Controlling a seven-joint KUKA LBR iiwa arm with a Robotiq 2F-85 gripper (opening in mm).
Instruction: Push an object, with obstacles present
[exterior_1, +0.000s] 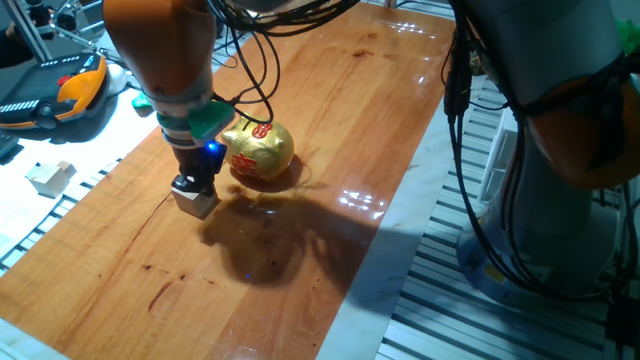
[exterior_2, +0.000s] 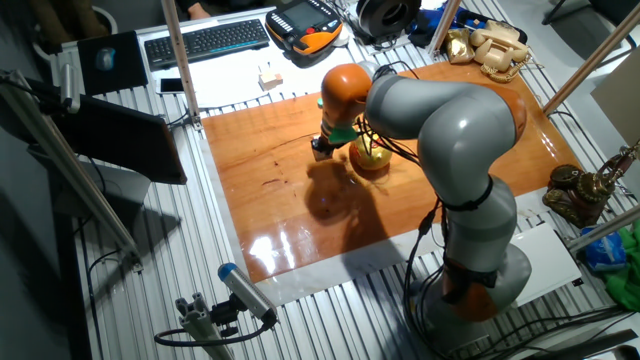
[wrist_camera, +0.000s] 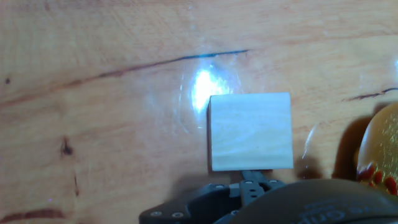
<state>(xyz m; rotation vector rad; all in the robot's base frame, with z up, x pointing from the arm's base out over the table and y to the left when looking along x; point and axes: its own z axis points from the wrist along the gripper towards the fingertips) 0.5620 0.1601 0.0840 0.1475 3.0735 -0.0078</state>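
Observation:
The pale beige wooden cube (exterior_1: 197, 203) sits on the wooden table (exterior_1: 330, 110), left of the golden piggy bank (exterior_1: 260, 150). My gripper (exterior_1: 190, 184) stands upright right behind the cube, its tip against the cube's edge. In the hand view the cube (wrist_camera: 250, 132) fills the middle, and the dark fingers (wrist_camera: 252, 182) are pressed together at its lower edge, holding nothing. The pig (wrist_camera: 380, 149) shows at the right edge, a short gap from the cube. In the other fixed view the gripper (exterior_2: 320, 148) is left of the pig (exterior_2: 368, 157), and the arm partly hides the cube.
A whiter block (exterior_1: 50, 177) lies off the table's left side; it also shows in the other fixed view (exterior_2: 268, 80). An orange-black pendant (exterior_1: 60, 95) and a keyboard (exterior_2: 205, 40) lie beyond the table. Cables hang over the pig. The table's white front edge (exterior_1: 385, 260) runs along the right.

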